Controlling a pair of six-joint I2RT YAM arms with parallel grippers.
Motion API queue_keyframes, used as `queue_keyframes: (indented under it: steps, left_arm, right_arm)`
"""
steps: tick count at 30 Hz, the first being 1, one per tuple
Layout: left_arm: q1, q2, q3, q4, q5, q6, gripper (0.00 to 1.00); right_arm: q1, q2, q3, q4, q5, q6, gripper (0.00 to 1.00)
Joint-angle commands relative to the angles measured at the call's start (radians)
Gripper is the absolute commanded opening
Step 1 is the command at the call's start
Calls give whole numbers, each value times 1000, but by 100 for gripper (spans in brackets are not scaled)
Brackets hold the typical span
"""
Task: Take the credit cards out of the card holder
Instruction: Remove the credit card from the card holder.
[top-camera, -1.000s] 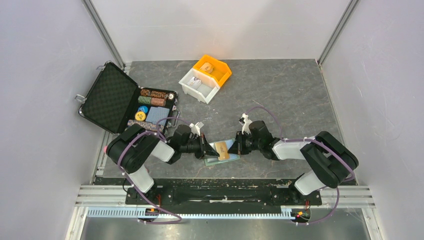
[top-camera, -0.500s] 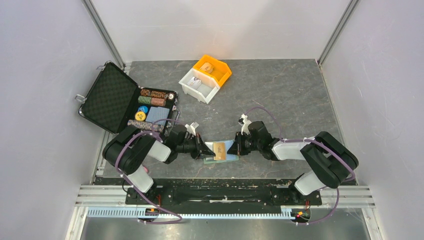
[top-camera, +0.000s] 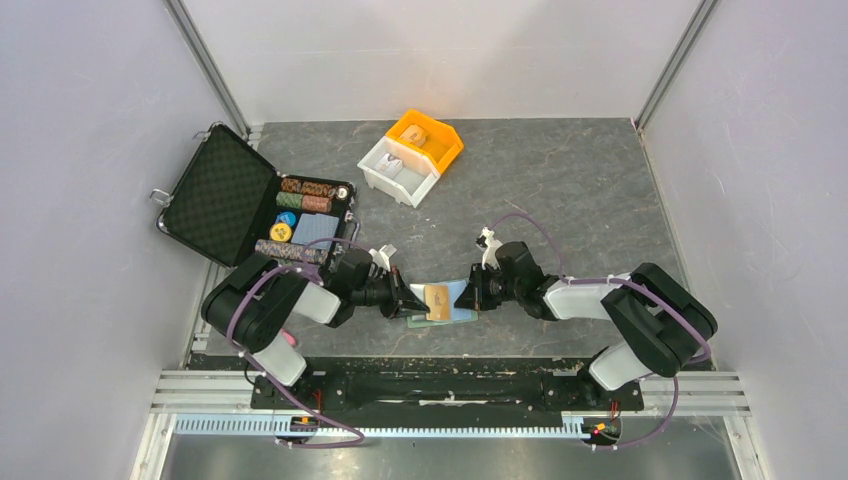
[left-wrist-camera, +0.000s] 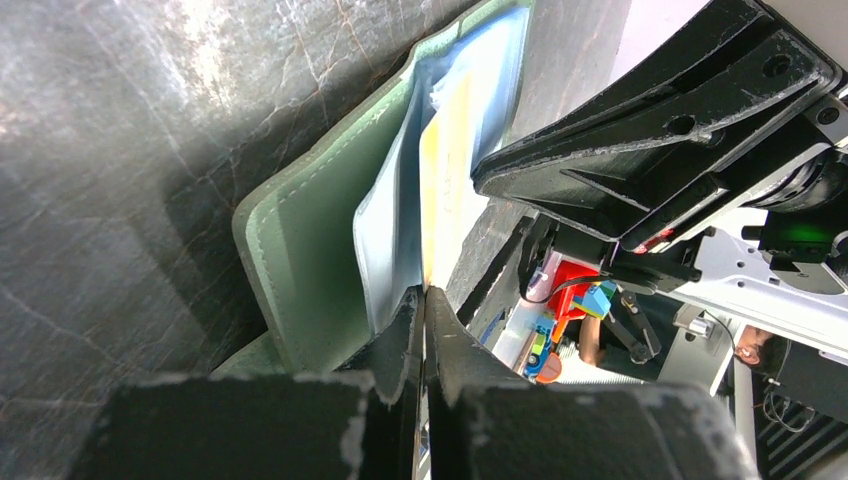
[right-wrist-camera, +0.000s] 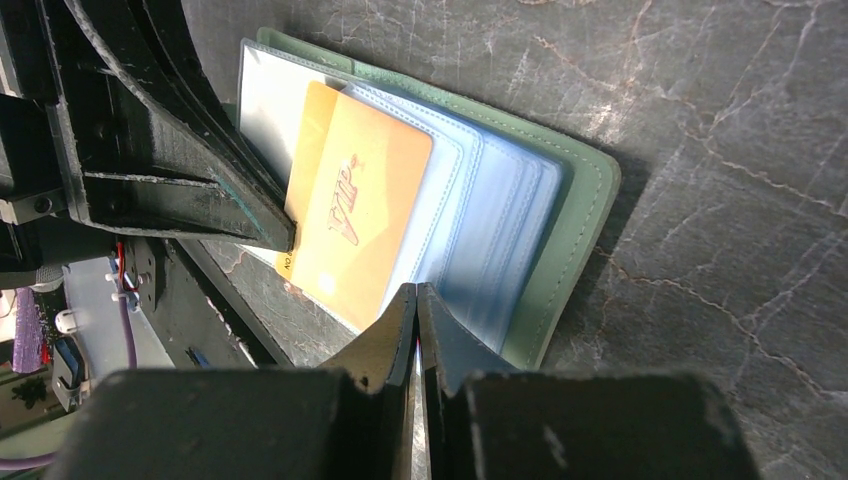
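Robot lab test cell. Evidence: left arm (top-camera: 265, 305) & right arm (top-camera: 655, 325) bolted to metal rail (top-camera: 450, 388); plain white walls (top-camera: 90, 200) w/ alu. posts (top-camera: 210, 65); grey bench top (top-camera: 560, 190).

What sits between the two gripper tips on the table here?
The card holder with its orange card, spanning from left gripper to right gripper; clearest in the top view.

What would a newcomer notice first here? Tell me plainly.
Two grippers meet tip to tip near the arms' bases: the left gripper pinches an orange card partly out of the sage-green card holder, while the right gripper clamps its clear pockets. Next, the open black case of poker chips at far left.
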Motion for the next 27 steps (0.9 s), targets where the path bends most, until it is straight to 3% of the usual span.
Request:
queue_keyframes:
  steps: [1,5,18,24,27]
  left_arm:
    - [12,-1,-21,44,-8,-26,2]
    - [30,-73,-29,-35,-48,-3,2]
    - [33,-432,31,-509,-216,111,2]
    - [32,-559,65,-607,-204,140,2]
    - [31,-587,84,-628,-133,159,2]
  right_arm:
    - [2,7,-4,-111,61,-47,5]
    - [2,-1,-12,-112,65,-47,5]
    - [2,-50,34,-143,34,-104,8]
    - [2,-104,106,-147,-28,-177,20]
    - [0,-116,143,-128,-98,-225,34]
